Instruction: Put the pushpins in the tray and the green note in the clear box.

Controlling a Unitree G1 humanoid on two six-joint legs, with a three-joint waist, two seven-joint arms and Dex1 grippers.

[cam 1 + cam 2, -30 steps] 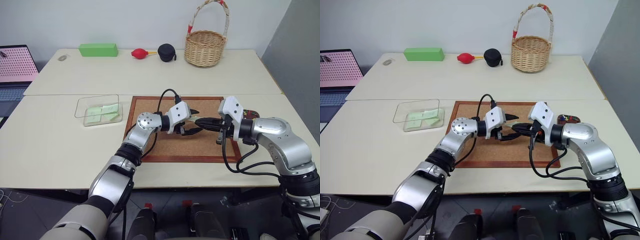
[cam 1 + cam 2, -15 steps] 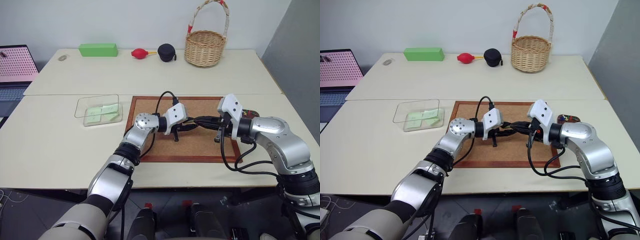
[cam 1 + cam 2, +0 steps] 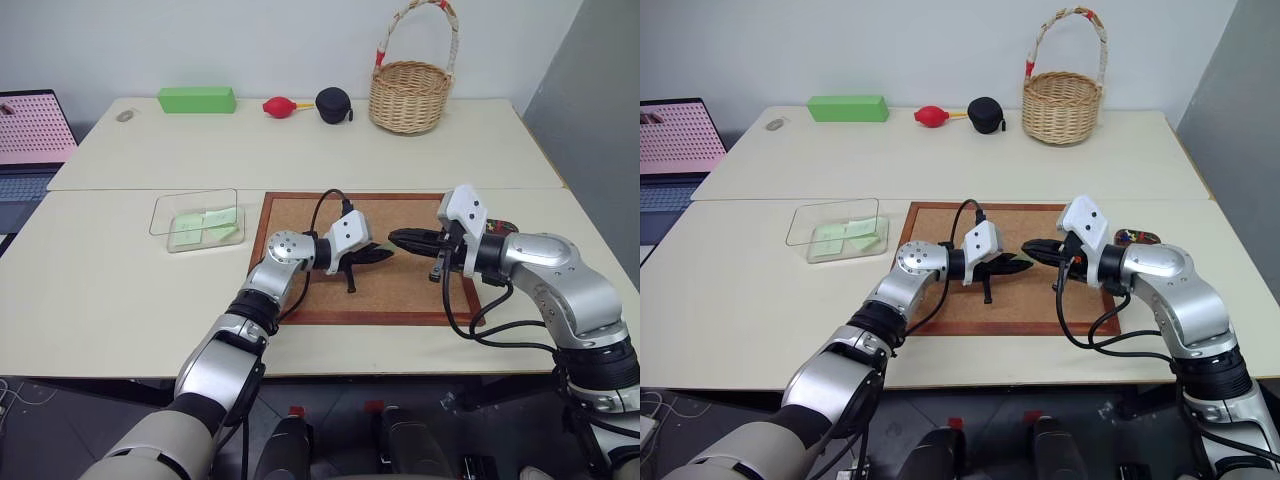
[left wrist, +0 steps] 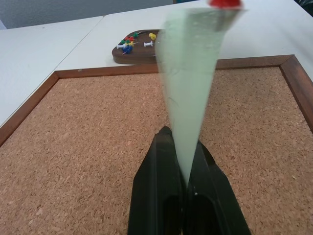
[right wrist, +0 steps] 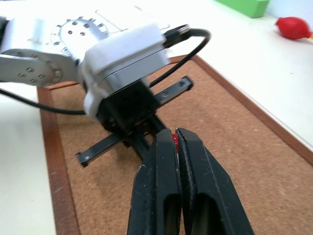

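My left gripper [image 4: 185,143] is shut on the lower end of the pale green note [image 4: 190,73], which stands edge-up above the corkboard [image 3: 400,290]. A red pushpin [image 4: 225,3] sits at the note's far end. My right gripper [image 5: 174,133] is shut on that red pushpin [image 5: 174,139], tip to tip with the left gripper [image 3: 383,254] over the board's middle. The dark brown tray [image 4: 120,51] holds several coloured pushpins and lies just past the board's right edge, behind my right arm. At the left of the board stands the clear box [image 3: 180,205] with green notes inside.
Along the back table stand a wicker basket [image 3: 410,95], a bright green block [image 3: 196,99], a red bulb [image 3: 277,106] and a black pouch [image 3: 333,104]. A laptop [image 3: 30,140] sits at the far left edge.
My left gripper's fingers, open around the note a second ago, have closed on it. Both arms have stayed almost in place over the corkboard.
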